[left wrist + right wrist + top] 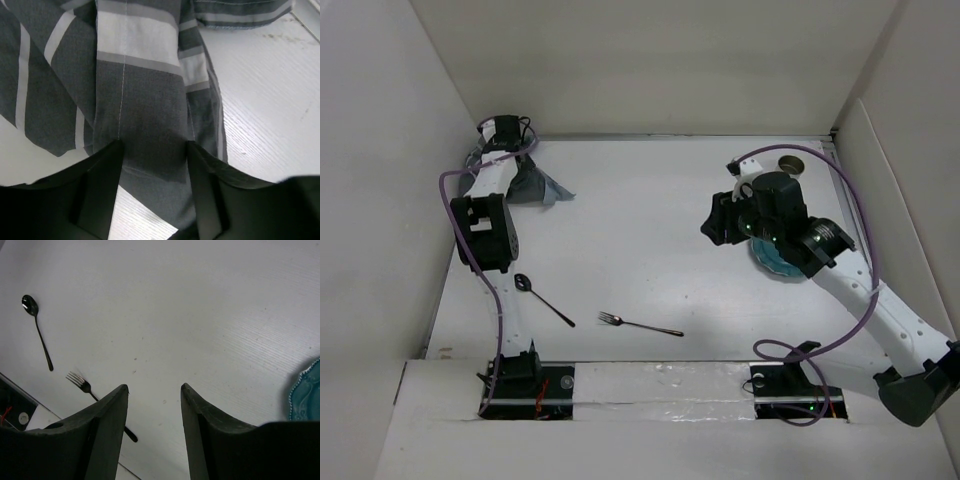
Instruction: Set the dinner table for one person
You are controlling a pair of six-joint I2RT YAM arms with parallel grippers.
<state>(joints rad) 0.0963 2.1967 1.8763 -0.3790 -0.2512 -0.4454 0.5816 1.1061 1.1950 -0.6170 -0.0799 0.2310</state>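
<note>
The white dinner table carries a dark spoon and a fork near the front, and a teal plate partly hidden under my right arm. A dark grey white-striped cloth lies crumpled at the far left corner. My left gripper is down at the cloth. In the left wrist view, the left gripper is open, with a fold of the cloth lying between its fingers. My right gripper hovers open and empty above bare table, with the fork, spoon and plate rim in its wrist view.
A small round tin or cup stands at the far right corner. White walls enclose the table on the left, back and right. The table's front edge runs close to the fork.
</note>
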